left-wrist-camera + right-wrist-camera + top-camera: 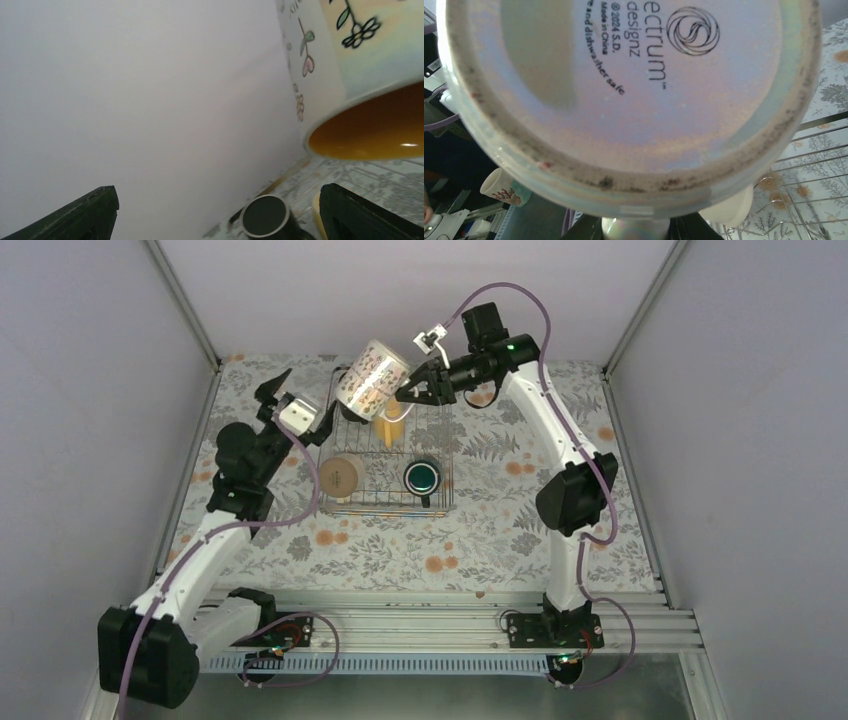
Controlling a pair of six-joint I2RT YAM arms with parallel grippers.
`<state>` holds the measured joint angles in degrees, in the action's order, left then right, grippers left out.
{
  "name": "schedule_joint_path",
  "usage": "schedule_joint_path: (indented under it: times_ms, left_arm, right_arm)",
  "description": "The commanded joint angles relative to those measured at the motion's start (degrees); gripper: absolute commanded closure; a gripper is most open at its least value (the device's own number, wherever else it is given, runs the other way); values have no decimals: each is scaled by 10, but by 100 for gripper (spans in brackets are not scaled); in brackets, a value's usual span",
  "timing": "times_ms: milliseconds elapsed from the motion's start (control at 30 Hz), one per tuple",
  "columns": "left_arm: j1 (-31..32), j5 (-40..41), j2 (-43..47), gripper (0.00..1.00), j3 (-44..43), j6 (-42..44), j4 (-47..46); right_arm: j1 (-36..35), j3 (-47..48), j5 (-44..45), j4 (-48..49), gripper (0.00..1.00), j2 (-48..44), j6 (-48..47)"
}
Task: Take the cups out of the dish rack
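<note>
**A:** What had the right jaws got hold of?

**B:** They were clenched on the pale flowered mug (pixel 372 380) and held it tipped in the air, its mouth turned away from them. Its printed base filled the wrist view. The handle seemed to sit between the jaws, though they were mostly hidden at the bottom edge there.

**A:** And the dish rack?

**B:** The dish rack (pixel 382 480) lay on the flowered surface (pixel 520 530), below those jaws and toward the arm bases. The yellow-orange cup (pixel 390 430) stood just under the jaws, beneath the mug. The cream cup (pixel 340 475) and the dark green cup (pixel 422 477) sat in the row farthest from the jaws, apart from each other.

**A:** The left jaws?

**B:** Released, spread wide, with nothing between them. They hung beside the rack's left edge, pointing toward the back wall. The black cup (pixel 264 216) stood low ahead of them. The pale mug's orange inside showed above them, over toward their right finger (pixel 365 215).
</note>
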<state>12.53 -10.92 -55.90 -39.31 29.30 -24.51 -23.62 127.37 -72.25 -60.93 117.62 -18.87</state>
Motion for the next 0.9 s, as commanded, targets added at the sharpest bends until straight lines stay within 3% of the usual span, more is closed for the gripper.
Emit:
schedule_joint_path:
  times_ms: [0,200,500,667,767,867]
  left_arm:
    - [21,-57,-52,0,-29,-45,-23]
    - [39,-52,-78,0,-17,-58,-85]
    - [40,-62,-52,3,-23,-83,-100]
    - [40,-65,-77,10,-55,-98,-91]
    - [41,-74,-90,14,-76,-106,-87]
    - [42,-86,-106,28,-99,-113,-76]
  right_arm:
    - [-4,37,-56,2,97,6,-31]
    - [-5,44,-58,-5,97,27,-34]
    - [-5,57,-84,-15,97,52,-36]
    - [-6,51,-106,2,97,47,-12]
    - [-7,3,-155,75,97,23,53]
    - [-14,-57,-202,161,97,-12,127]
